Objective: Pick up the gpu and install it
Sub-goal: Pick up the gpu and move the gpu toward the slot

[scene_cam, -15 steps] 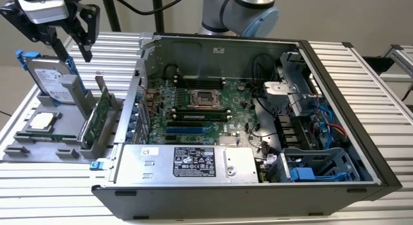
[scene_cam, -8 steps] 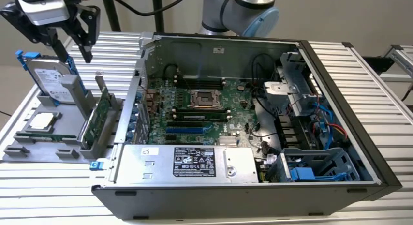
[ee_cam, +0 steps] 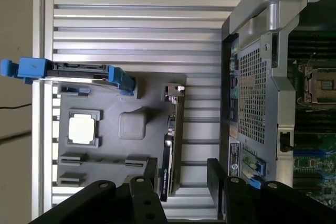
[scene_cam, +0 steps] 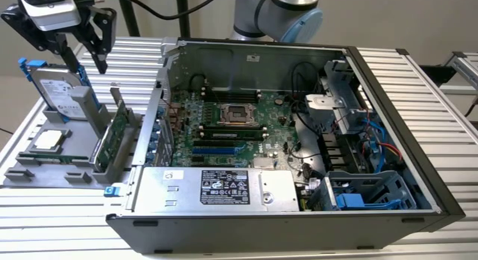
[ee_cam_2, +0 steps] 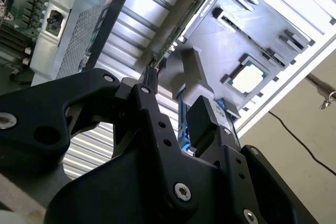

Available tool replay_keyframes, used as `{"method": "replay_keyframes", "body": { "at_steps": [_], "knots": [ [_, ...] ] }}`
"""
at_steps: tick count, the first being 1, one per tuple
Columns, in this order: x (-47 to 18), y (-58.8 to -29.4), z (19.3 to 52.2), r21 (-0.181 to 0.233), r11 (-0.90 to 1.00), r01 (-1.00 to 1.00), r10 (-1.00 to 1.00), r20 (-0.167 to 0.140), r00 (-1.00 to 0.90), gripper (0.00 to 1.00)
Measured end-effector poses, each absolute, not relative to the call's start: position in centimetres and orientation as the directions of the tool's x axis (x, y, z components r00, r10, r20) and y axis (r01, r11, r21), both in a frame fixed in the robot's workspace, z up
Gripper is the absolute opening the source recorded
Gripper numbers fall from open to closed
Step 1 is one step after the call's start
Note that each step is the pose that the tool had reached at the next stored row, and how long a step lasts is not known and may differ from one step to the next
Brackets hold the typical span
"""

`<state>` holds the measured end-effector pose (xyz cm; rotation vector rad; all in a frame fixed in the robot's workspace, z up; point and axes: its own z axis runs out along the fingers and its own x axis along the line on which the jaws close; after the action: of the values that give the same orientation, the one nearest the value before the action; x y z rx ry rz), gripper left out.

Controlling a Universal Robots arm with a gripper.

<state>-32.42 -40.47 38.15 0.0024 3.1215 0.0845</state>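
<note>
The gpu [scene_cam: 112, 136] stands on edge in a slot of the grey holder tray [scene_cam: 45, 173], its green card facing the exterior view's right and its silver bracket [scene_cam: 117, 99] sticking up. My gripper [scene_cam: 89, 67] hangs open above the tray, higher than the gpu and a little toward the exterior view's left of it, holding nothing. In the first wrist view the gpu [ee_cam: 170, 148] shows edge-on, running toward the gap between my black fingers [ee_cam: 151, 178], the gripper [ee_cam: 184, 182] apart from it. In the second wrist view the gpu edge [ee_cam_2: 181, 27] lies beyond the gripper [ee_cam_2: 176, 98].
A silver hard drive with blue rails [scene_cam: 64, 92] stands upright in the tray beside the gripper. A processor chip [scene_cam: 48, 140] lies flat in the tray. The open computer case [scene_cam: 388, 131] with its motherboard [scene_cam: 239, 131] fills the exterior view's right, its wall close to the gpu.
</note>
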Motion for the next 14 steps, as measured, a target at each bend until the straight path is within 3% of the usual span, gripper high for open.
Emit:
{"method": "replay_keyframes", "body": {
  "at_steps": [14],
  "knots": [
    [-32.42,-40.47,37.84,0.054,0.999,0.001,0.002,-0.019,-1.0,1.0]
  ]
}}
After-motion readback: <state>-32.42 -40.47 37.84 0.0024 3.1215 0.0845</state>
